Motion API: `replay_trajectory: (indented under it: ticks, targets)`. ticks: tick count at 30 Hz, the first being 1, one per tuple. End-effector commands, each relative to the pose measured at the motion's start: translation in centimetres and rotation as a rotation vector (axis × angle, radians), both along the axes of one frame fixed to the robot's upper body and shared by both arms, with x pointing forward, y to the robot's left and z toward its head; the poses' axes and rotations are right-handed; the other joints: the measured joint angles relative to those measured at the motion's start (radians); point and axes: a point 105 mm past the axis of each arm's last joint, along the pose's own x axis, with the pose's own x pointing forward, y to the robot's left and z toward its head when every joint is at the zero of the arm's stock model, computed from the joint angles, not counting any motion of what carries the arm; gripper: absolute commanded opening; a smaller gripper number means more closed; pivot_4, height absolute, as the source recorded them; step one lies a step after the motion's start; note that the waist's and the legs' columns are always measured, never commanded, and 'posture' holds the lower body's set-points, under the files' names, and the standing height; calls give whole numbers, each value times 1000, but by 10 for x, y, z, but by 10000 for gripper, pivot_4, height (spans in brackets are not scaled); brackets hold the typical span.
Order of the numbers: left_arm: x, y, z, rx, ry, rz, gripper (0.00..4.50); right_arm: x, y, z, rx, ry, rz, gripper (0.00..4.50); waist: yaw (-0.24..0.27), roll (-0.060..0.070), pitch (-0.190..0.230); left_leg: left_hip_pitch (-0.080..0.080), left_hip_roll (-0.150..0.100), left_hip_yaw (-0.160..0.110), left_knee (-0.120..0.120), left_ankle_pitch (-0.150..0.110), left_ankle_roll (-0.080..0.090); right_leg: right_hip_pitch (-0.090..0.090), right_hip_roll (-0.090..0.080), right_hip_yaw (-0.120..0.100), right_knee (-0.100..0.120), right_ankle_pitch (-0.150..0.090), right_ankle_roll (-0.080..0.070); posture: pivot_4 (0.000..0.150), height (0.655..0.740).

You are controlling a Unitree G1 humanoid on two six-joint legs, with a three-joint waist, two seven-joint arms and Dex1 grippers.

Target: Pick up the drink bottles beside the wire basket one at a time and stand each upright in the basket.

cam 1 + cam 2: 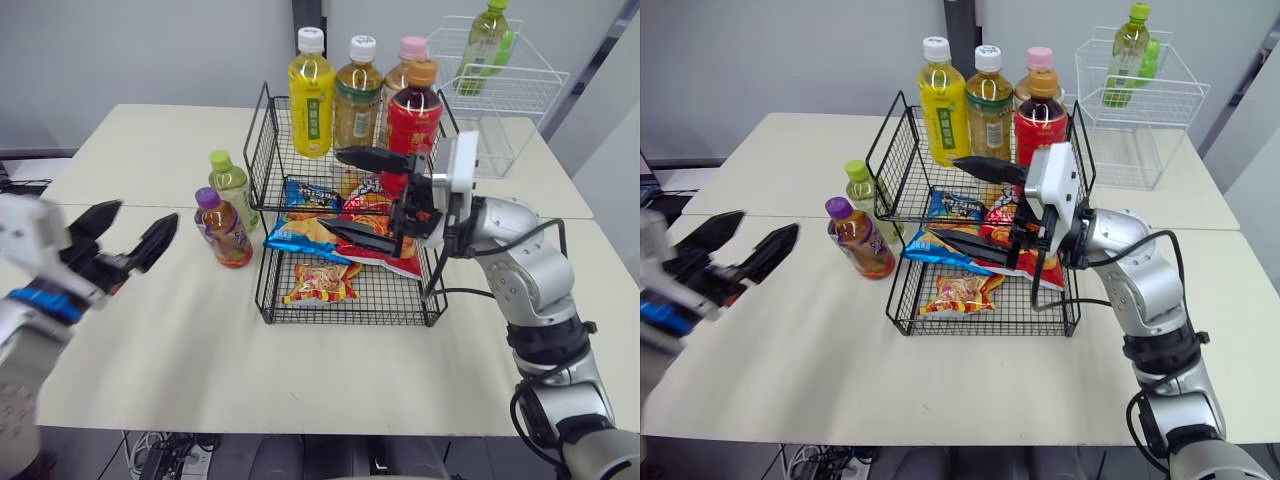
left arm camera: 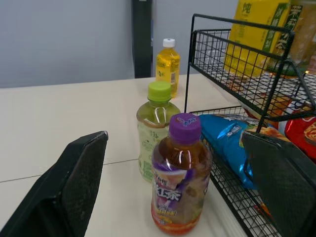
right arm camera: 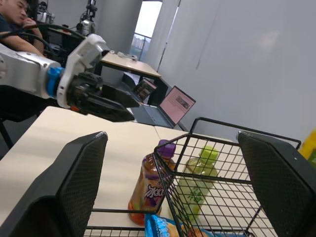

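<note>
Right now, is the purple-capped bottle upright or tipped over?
Upright: the purple-capped bottle stands base-down on the table beside the wire basket.

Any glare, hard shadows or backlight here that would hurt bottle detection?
Left eye view: even light, only faint shadows on the table by the purple-cap bottle and basket. Left wrist view: small highlights on that bottle, label not washed out. Right wrist view: bright window behind, but the bottle stays well lit.
</note>
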Motion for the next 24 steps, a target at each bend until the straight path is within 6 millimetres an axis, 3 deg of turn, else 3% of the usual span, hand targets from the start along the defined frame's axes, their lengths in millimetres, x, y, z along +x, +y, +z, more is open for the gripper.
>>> replay_trajectory:
  ticks: [1, 5, 9, 21, 24]
  targets:
    - [17, -11, 1, 22, -33, -9, 44869, -8, -6, 14, 25, -58, -25, 45000, -1, 0, 0, 0, 0, 0, 0, 0, 0, 0, 0, 0, 0, 0, 0, 1500, 7400]
    - [37, -27, -3, 17, -35, -41, 44869, -9, -8, 13, 10, -63, -53, 45000, -2, 0, 0, 0, 0, 0, -1, 0, 0, 0, 0, 0, 0, 0, 0, 1500, 7400]
    - [51, -28, -10, 40, -16, 5, 44869, -11, -12, 13, 6, -61, -74, 45000, -4, 0, 0, 0, 0, 0, -1, 0, 0, -1, 0, 0, 0, 0, 0, 1500, 7400]
    - [67, -32, -11, 32, -25, 19, 44869, -13, -14, 14, -1, -69, -95, 45000, -3, 0, 0, -1, 0, 0, -1, 0, 0, -1, 0, 0, -1, 0, 0, 1500, 7400]
    - [69, -32, -14, 41, -15, 21, 38973, -13, -15, 15, 1, -74, -100, 45000, -3, 0, 0, -1, 0, 0, -2, 0, 0, -1, 0, 0, -1, 0, 0, 1500, 7400]
